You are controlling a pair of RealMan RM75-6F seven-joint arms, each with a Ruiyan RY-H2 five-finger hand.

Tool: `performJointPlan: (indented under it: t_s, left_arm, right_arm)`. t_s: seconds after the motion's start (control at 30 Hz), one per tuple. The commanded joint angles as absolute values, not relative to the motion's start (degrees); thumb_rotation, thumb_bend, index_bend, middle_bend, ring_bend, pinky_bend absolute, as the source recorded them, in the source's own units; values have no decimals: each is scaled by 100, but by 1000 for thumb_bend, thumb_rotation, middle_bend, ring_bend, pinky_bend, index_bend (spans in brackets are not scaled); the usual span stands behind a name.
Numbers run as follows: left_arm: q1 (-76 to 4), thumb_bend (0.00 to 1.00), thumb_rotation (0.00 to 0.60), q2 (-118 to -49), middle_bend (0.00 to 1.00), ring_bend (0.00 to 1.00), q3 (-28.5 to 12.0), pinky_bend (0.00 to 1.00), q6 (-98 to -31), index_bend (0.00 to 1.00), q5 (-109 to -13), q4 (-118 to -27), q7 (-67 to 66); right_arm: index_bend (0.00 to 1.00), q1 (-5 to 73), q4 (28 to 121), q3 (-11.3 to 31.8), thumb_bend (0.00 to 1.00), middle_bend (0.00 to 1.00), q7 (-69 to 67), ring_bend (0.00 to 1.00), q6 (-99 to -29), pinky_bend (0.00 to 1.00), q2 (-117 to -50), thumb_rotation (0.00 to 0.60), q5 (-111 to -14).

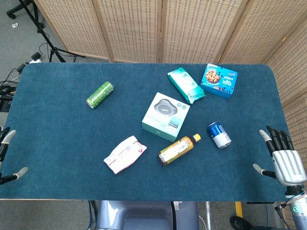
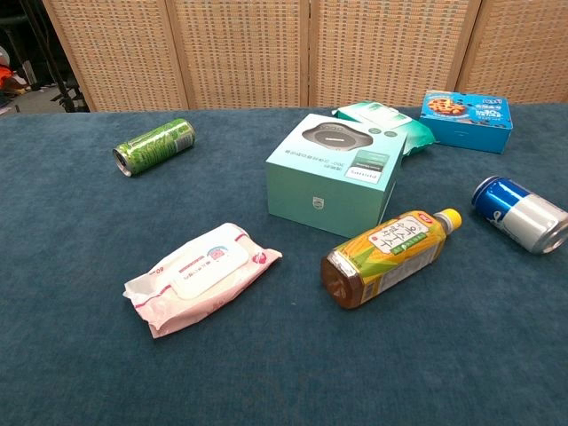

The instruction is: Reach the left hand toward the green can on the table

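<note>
Head view covers the whole blue table [image 1: 57, 158] and both hands; chest view shows neither hand. Left hand [image 1: 6, 155] only peeks in at the left table edge, a couple of fingers [image 1: 21, 171] visible and apart, nothing held. Right hand [image 1: 283, 158] at the right edge, fingers spread, empty. Green can [image 1: 100, 94] lies on its side in the left-rear part of the table, well apart from the left hand and from everything else. Chest view gives the can's [image 2: 153, 146] open end facing front-left; label text too small to read. Chest view also resolves detail on the teal box [image 2: 335, 170]: speaker-like picture on the lid, print unreadable. Tea bottle [image 2: 390, 256], yellow cap, Asian-script label, lies just in front of the box. Pink wipes pack [image 2: 200, 277] front left, blue can [image 2: 520, 213] right, cookie box [image 2: 467, 120] and teal wipes pack [image 2: 390, 122] at rear.
</note>
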State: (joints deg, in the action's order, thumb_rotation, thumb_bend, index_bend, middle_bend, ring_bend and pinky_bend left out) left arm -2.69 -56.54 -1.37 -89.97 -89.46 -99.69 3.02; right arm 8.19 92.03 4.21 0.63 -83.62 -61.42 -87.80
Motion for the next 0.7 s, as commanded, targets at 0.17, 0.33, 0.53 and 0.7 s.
performJointPlan:
  t_s: [0.17, 0.33, 0.53, 0.7]
  left_arm:
    - [-261, 0, 600, -5644, 0, 0, -138, 0, -8986, 0, -8929, -9972, 315]
    - [-265, 0, 600, -5646, 0, 0, -156, 0, -8992, 0, -8932, -9968, 317]
    - [-448, 0, 600, -5854, 401, 379, -520, 104, -9139, 0, -8846, -9819, 397]
    - [-1094, 14, 600, -5969, 863, 864, -1078, 806, -8600, 0, -8504, -9806, 389]
  right_arm:
    - [0, 824, 9201, 419, 0, 0, 85, 0, -8351, 0, -6154, 600, -8785]
    - [0, 832, 9196, 422, 0, 0, 93, 0, -8318, 0, -6162, 600, -8754]
    - [0, 858, 9181, 469, 0, 0, 46, 0, -8250, 0, -6150, 600, -8649]
    - [0, 903, 9130, 504, 0, 0, 51, 0, -8125, 0, -6177, 600, -8519]
